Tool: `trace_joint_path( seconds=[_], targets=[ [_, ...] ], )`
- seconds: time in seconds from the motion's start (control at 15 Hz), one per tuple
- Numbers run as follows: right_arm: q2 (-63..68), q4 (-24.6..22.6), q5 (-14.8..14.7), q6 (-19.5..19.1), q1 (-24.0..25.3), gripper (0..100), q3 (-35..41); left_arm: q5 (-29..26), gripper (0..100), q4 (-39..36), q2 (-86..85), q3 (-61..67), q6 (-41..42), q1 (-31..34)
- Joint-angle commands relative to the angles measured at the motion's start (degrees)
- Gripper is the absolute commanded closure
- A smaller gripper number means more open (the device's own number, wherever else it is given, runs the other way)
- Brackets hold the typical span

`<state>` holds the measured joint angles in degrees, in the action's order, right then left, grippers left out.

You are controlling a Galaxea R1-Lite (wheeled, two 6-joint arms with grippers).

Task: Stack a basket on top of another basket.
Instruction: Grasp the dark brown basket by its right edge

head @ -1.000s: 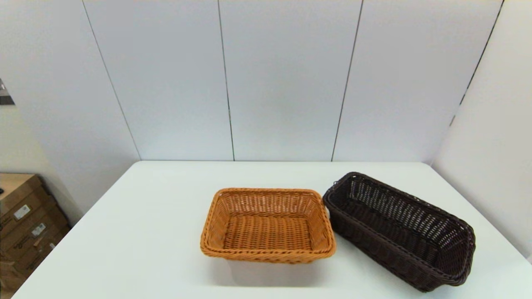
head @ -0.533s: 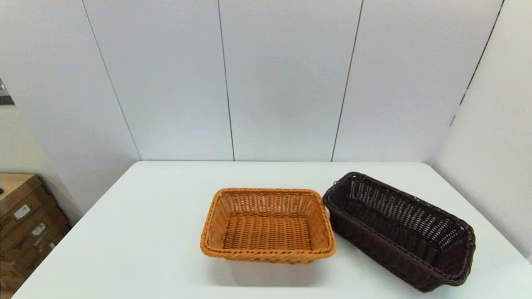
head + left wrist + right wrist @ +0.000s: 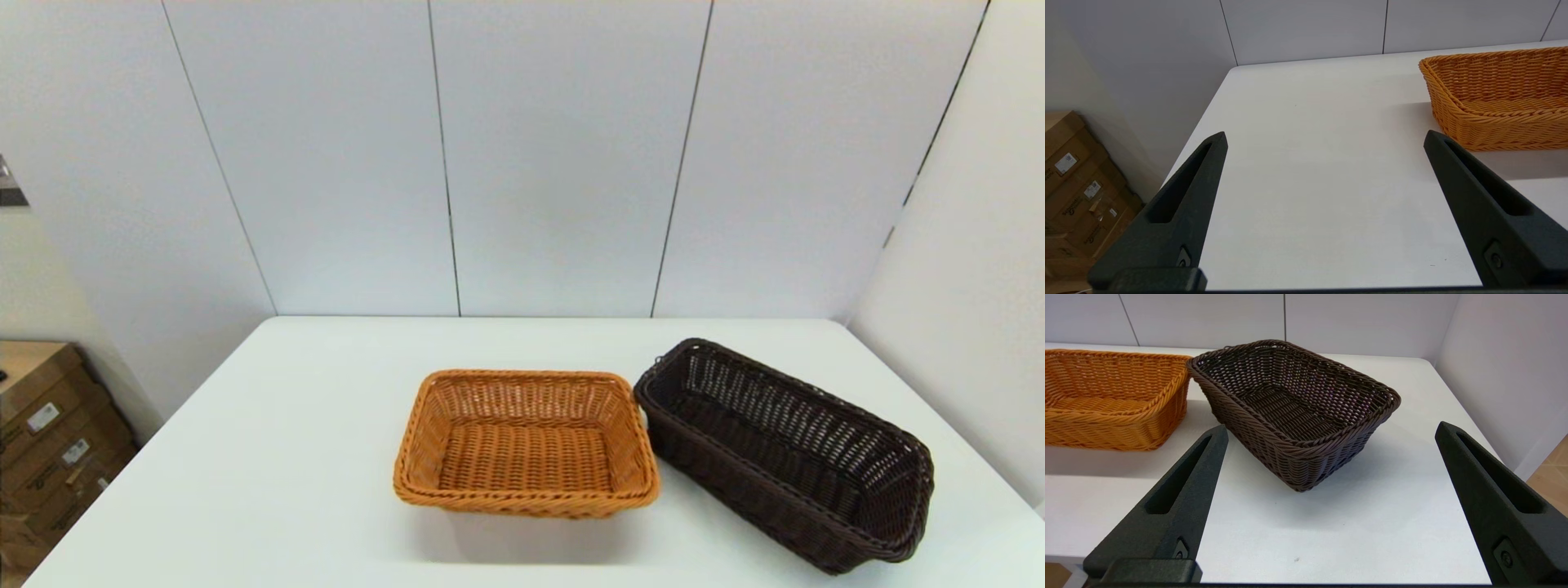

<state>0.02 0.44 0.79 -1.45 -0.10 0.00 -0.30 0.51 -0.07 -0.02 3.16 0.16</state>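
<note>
Table white, pale panel walls; left claw, right claw both spread, empty.

Nothing readable here: the cardboard boxes beside the white table carry small white labels and faint dark print, but every word on them is too small to make out.

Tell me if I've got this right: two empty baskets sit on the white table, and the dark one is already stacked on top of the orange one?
Not quite. The dark basket is not stacked: it sits on the table beside the orange basket, on the robot's right. The head view shows this. Both baskets are empty, as you said.
</note>
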Motion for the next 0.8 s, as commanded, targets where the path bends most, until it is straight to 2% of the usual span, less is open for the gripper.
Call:
trace_joint_path(
  seconds=[0.07, 0.8],
  targets=[
    [0.06, 0.00, 0.00, -0.04, 0.01, 0, 0.00, -0.05, 0, 0.02, 0.07, 0.29, 0.01, 0.02],
    [0.06, 0.00, 0.53, -1.10, 0.01, 0, 0.00, -0.05, 0, 0.02, 0.07, 0.29, 0.01, 0.02]
  ],
)
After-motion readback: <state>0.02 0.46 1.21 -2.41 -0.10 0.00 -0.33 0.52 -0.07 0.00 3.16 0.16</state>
